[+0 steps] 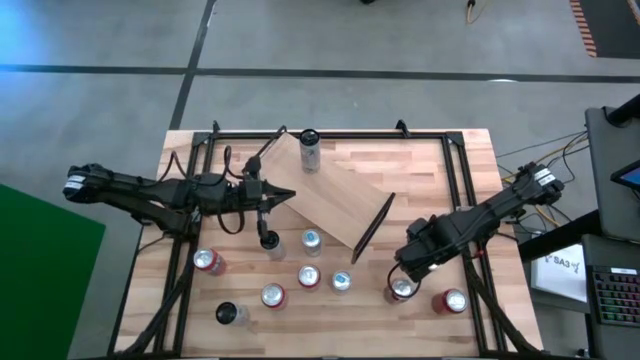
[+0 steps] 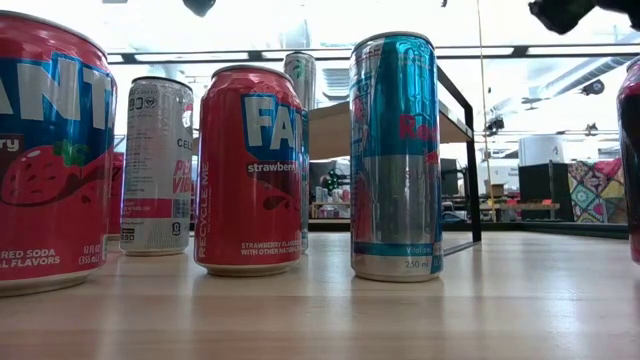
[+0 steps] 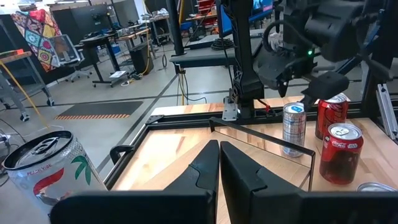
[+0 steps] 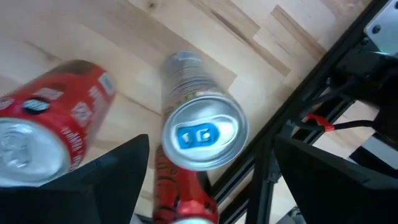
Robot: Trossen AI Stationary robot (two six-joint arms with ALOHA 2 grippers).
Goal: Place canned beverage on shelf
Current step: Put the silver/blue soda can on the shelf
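Observation:
The shelf (image 1: 335,205), a light-wood plank with a black end frame (image 1: 374,228), stands askew mid-table. A tall slim can (image 1: 310,150) stands on its far corner. My right gripper (image 4: 211,168) points down near the table's front right, open. One finger stands on each side of a silver-topped can with a blue tab (image 4: 205,137), above it and apart from it. In the high view my right gripper (image 1: 405,272) partly hides that can (image 1: 400,291). My left gripper (image 3: 219,168) is shut with nothing between its fingers. It lies level at the shelf's left end (image 1: 278,197). My left gripper's shut fingers (image 3: 242,177) reach level from the table's left over the left end of the shelf plank (image 3: 168,155). I cannot tell whether they touch the plank.
Several other cans stand along the near half of the table, among them red ones (image 1: 453,300) (image 1: 205,262) (image 1: 308,277) and a blue-silver one (image 1: 341,282). Two red cans (image 4: 37,143) (image 4: 180,199) stand close beside my right gripper. The table's black frame rail (image 1: 462,200) runs along the right.

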